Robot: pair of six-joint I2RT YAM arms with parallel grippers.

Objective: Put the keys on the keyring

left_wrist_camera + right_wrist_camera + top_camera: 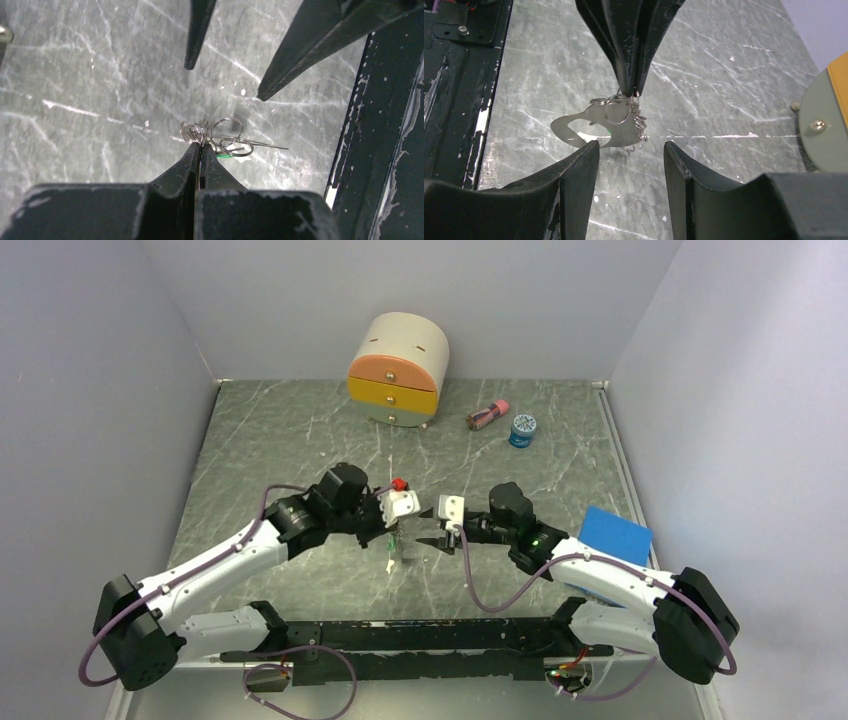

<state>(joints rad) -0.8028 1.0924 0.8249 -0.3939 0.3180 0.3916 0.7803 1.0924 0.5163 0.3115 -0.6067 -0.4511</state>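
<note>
Low in the top view, the two arm bases sit at the bottom edge of the frame, bolted to a black rail (pixel 430 638) along the near side of the grey marbled table (pixel 280 430). Just above it, at frame centre, both arms reach inward so their tips nearly meet. The left gripper (pixel 393 537) is clenched, and the left wrist view shows its two fingers (pixel 192 160) pressed flat together, pinching the keyring (pixel 226 135) right at their tips. Thin silvery loops and a small knot of chain (pixel 191 131) bunch at the pinch point, and a sliver of green from the keys (pixel 224 155) peeks out just beside the fingertip. In the right wrist view the same bundle hangs from those closed tips in the upper middle of the frame, with a flat silvery curved piece (pixel 589 127) dangling below the ring. The right gripper (pixel 437 540) stands released, its fingers (pixel 579 175) spread apart on either side of the hanging bundle and just below it, holding nothing. Farther back, at the top centre of the top view, stands a small rounded drawer unit (pixel 398 370), with a pink tube (pixel 487 415) and a blue jar (pixel 522 430) to its right. A blue block (pixel 614 535) lies at the right edge.
</note>
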